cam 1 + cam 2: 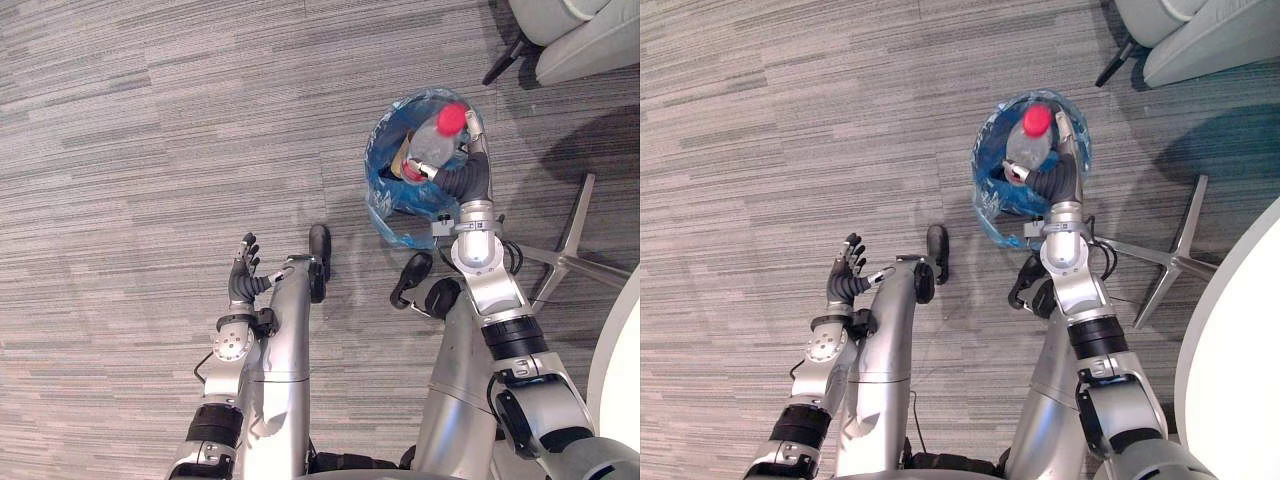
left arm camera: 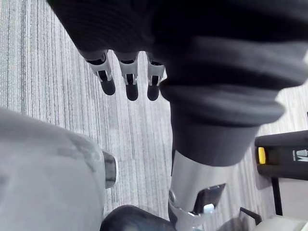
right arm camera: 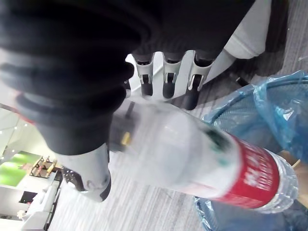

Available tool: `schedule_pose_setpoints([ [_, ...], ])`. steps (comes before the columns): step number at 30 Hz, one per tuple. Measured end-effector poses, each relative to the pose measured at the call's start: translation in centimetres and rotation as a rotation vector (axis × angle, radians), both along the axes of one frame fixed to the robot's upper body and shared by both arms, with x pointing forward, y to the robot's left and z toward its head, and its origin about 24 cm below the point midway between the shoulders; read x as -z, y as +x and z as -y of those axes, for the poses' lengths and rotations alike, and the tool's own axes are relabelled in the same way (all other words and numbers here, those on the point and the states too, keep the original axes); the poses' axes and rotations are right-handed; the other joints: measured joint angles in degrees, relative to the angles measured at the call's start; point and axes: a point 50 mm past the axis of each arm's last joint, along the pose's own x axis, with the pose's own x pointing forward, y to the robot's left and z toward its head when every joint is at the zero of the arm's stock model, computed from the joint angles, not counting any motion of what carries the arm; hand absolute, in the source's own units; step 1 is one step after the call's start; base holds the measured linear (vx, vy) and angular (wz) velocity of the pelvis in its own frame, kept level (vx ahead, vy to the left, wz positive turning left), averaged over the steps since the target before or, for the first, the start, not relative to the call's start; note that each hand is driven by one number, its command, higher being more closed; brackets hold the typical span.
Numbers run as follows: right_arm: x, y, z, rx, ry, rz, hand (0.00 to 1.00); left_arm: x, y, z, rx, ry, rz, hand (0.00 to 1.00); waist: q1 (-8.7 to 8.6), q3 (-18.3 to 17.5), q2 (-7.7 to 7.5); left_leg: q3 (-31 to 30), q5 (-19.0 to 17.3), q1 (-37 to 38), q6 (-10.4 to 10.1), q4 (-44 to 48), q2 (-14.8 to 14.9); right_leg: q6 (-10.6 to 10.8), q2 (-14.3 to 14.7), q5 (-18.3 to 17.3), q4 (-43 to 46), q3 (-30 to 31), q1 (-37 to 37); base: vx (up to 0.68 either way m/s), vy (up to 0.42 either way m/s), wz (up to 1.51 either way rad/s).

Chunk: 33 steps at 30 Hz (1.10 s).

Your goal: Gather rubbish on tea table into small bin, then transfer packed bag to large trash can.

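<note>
Right hand (image 3: 167, 79) first, and its fingers (image 3: 193, 84) are straight and loose, not wrapped round anything; the bottle (image 3: 202, 154) lies slantwise just under them, clear plastic with a red label; the hand looks more like it is letting go than gripping, and the thumb is in plain view beside the bottle. From the head view the right arm is stretched forward and down, the wrist right over the small bin (image 1: 377, 140); the red cap (image 1: 452, 118) points up, the labelled end dips inside the rim; whether it already rests on the rubbish below I cannot tell. To finish the drop well, I'd say keep the hand centred over the mouth and lift it straight up, so it doesn't snag the blue bag (image 1: 392, 228) that drapes over the rim. Left hand (image 1: 242, 272) is idle, low beside the body, fingers relaxed and upright over the grey carpet (image 1: 150, 150). Far right, a white rounded counter (image 1: 1240, 350) edge; bin and counter stand well apart.
</note>
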Motion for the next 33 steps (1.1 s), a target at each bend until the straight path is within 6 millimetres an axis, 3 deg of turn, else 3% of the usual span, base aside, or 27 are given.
schedule_pose_setpoints([
  [9, 3.9, -1.4, -0.5, 0.003, -0.158, -0.1, 0.0, 0.8, -0.1, 0.0, -0.003, 0.001, -0.034, 0.0, -0.04, -1.5, -0.37, -0.4, 0.5, 1.5, -0.8, -1.8, 0.7, -0.4, 1.0, 0.3, -2.1, -0.8, 1.6, -0.03, 0.002, -0.03],
  [16, 6.0, -2.1, -2.7, -0.084, -0.35, -0.153, 0.0, 1.3, -0.2, 0.1, 0.001, 0.007, -0.056, 0.0, -0.15, -3.1, -0.98, -0.4, 1.1, 3.3, -1.6, -4.2, 1.4, -0.6, 2.0, 0.4, -4.2, -1.3, 3.2, 0.0, -0.006, -0.01],
  [25, 8.9, -1.0, -4.0, -0.117, -0.58, -0.271, 0.0, 1.3, -0.2, -0.1, -0.005, 0.013, -0.055, 0.0, -0.09, -3.1, -1.04, -1.0, 1.9, 2.9, -2.2, -6.3, 1.4, -1.1, 2.1, 0.7, -5.3, -2.6, 2.9, 0.0, -0.011, 0.04],
  [33, 9.7, 0.8, -3.5, -0.058, -0.667, -0.362, 0.0, 0.8, 0.2, -0.4, -0.024, 0.023, -0.034, 0.0, -0.14, -3.1, -1.04, -2.2, 3.0, -0.8, -3.1, -6.9, 0.3, -0.7, 1.2, -0.2, -3.9, -3.6, -0.7, -0.02, -0.013, 0.13],
])
